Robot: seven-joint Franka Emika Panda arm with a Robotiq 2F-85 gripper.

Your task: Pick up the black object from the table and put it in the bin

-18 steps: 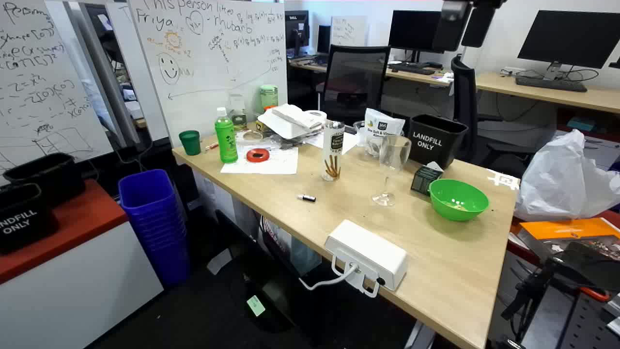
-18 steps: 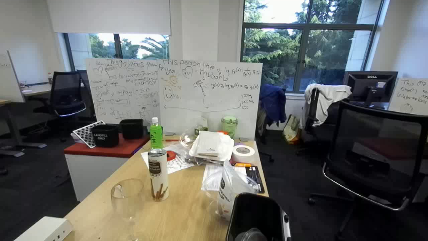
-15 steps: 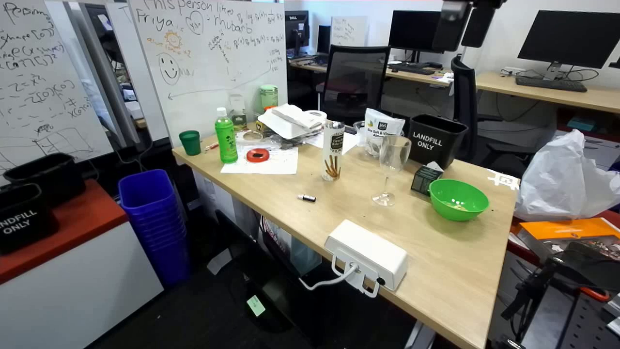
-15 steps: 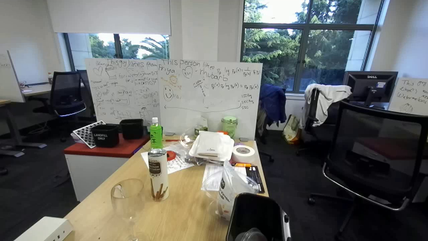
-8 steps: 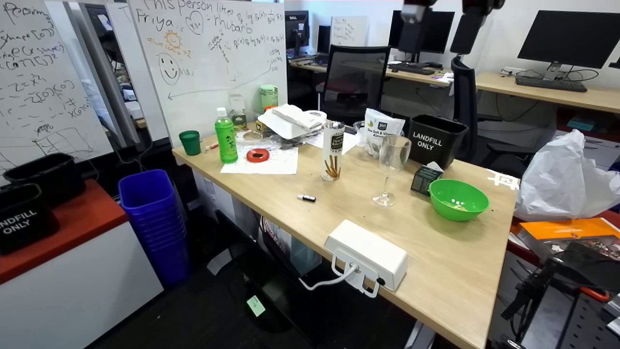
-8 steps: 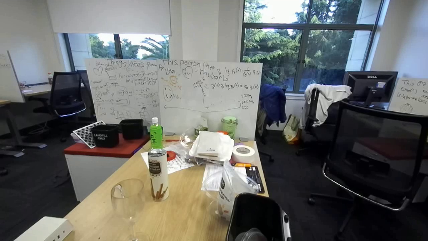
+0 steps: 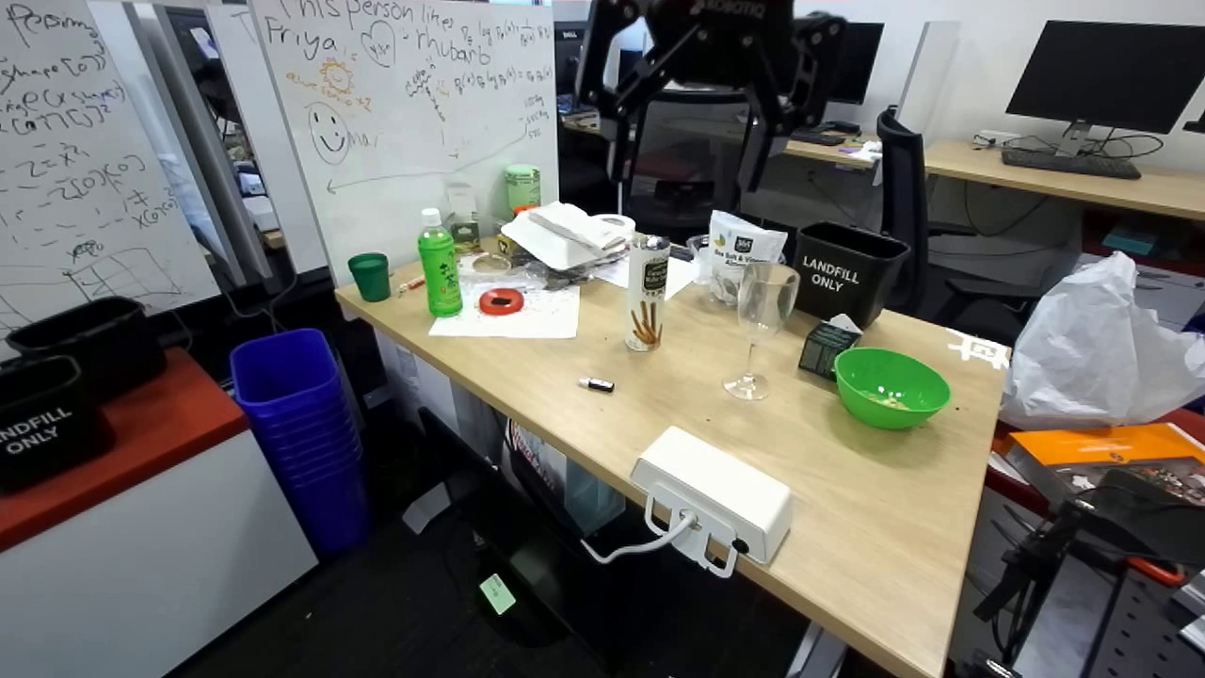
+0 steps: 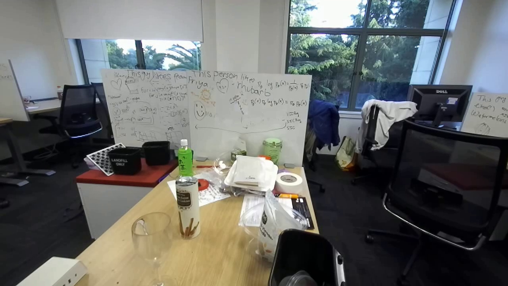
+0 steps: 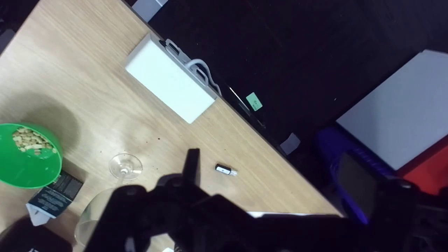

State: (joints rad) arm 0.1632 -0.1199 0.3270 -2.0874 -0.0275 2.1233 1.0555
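The black object [image 7: 600, 385] is a tiny oblong piece with a pale, clear end. It lies flat on the table [image 7: 527, 363], near the long edge. It also shows in the wrist view [image 9: 223, 169], with a white label on it. The bin [image 7: 306, 461], a stack of tall blue ribbed wastebaskets, stands on the floor beyond the table's long edge. Part of it shows in the wrist view [image 9: 325, 143], partly covered by a finger. My gripper [image 7: 685, 174] is open and empty, high above the table. In the wrist view its fingers [image 9: 191, 166] stand wide apart.
A wine glass [image 7: 748, 386], a tall printed canister [image 7: 646, 301] and a white box [image 7: 715, 485] stand around the black object. A green bowl [image 7: 890, 400] and black landfill bin [image 7: 843, 282] are at the right. A green bottle [image 7: 439, 273] stands on paper.
In an exterior view my gripper has come down and moved left from the upper right, so more of it shows. It stays open. The objects have not moved.
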